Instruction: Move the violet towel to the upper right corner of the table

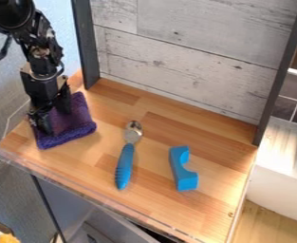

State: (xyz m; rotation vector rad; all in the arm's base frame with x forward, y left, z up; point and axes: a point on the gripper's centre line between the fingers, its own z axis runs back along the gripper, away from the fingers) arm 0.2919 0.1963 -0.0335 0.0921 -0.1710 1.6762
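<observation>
The gripper (55, 116) is at the left side of the table, low over the violet towel (73, 124). Its two fingers stand apart, with purple cloth showing between them, so it looks open. The towel lies folded or bunched near the table's left edge, and part of it is hidden behind the fingers. Whether the fingertips press into the cloth, I cannot tell.
A spoon with a blue handle (125, 166) lies mid-table, and a blue notched block (184, 170) is to its right. The wooden table (220, 142) has a white plank wall (189, 52) with dark posts behind it and a clear rim (87, 192) in front.
</observation>
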